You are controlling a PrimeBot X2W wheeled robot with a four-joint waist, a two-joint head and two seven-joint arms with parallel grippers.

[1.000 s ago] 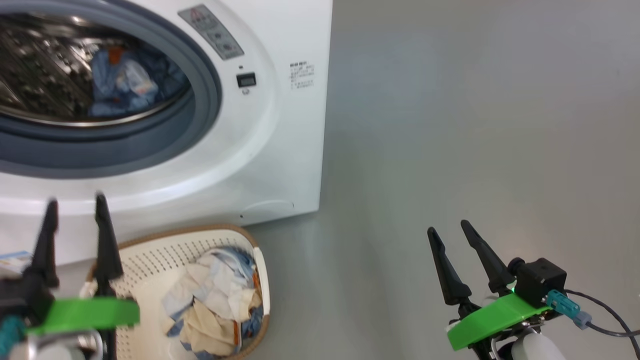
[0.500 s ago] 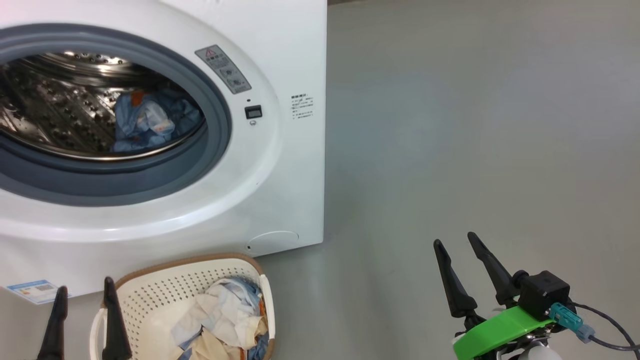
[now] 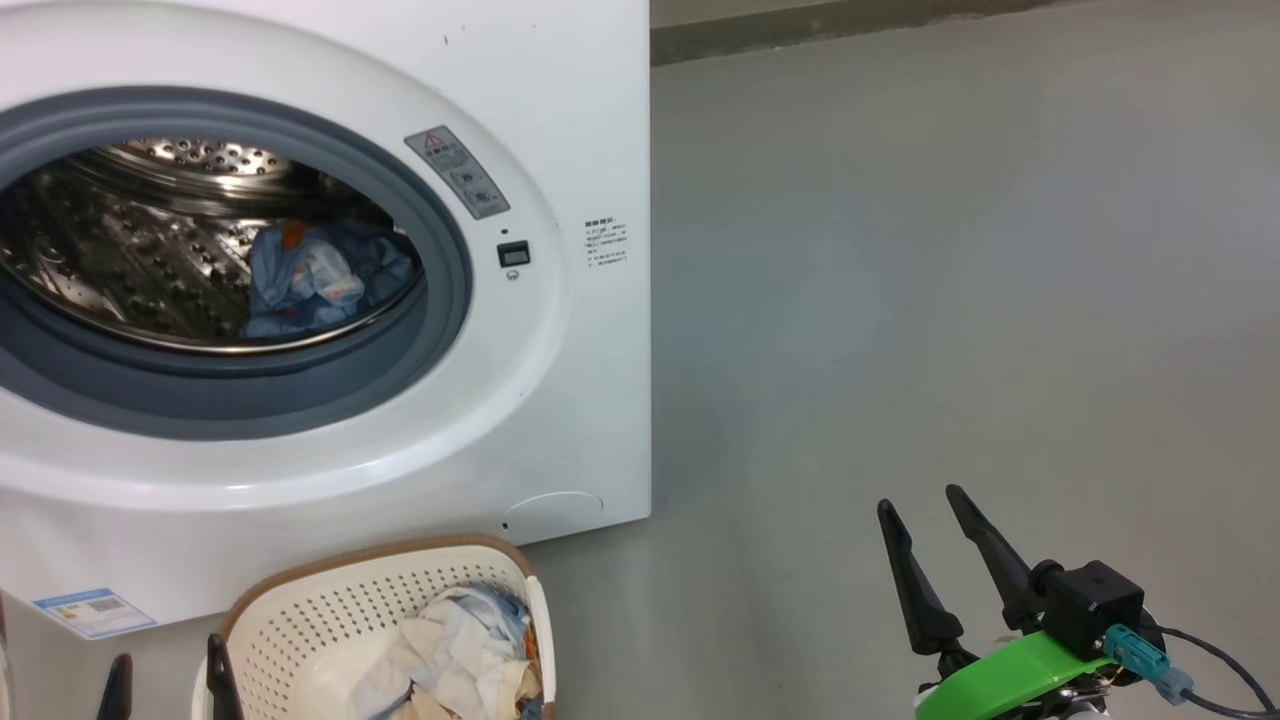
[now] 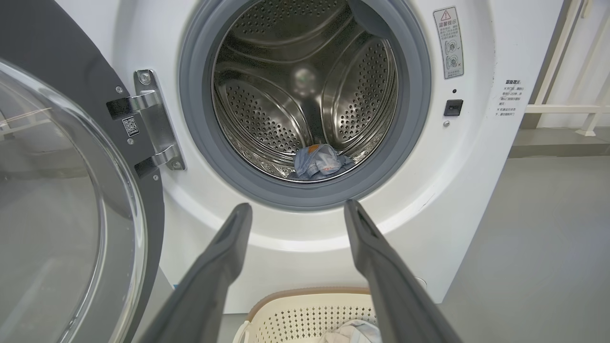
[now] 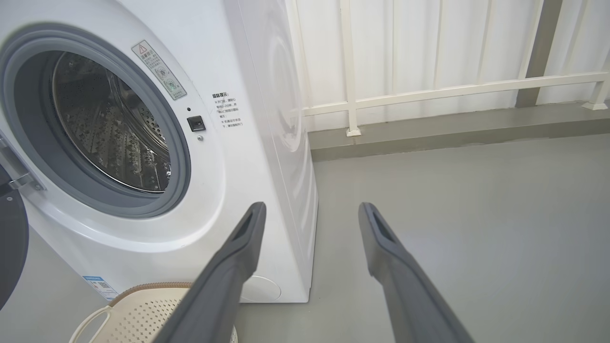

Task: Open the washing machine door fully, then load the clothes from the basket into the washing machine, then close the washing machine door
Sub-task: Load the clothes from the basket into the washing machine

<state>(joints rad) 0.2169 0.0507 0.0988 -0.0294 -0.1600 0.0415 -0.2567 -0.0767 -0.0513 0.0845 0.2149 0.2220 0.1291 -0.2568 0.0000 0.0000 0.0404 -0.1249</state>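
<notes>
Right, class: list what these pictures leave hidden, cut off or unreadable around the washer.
Head view: cream perforated plastic basket cut by the bottom edge, so the pale blue and cream clothes inside show partly.
Left wrist view: round black-rimmed glass door cut by the left edge.
Head view: grey warning sticker print too small to read.

Washing machine (image 3: 590, 420): white body. Gasket (image 3: 445, 330): grey. Drum (image 4: 267, 109): shiny steel, dotted with holes. Clothes (image 3: 320, 280) in drum: light blue, orange patch. Basket (image 3: 330, 620), 7 o'clock in head view: cream-white, perforated, brown rim; contents cream and pale blue. Washing machine door (image 4: 57, 38): black rim, clear glass. Floor (image 3: 950, 300): plain grey. Right hand (image 3: 920, 498): dark fingers, green mount.
</notes>
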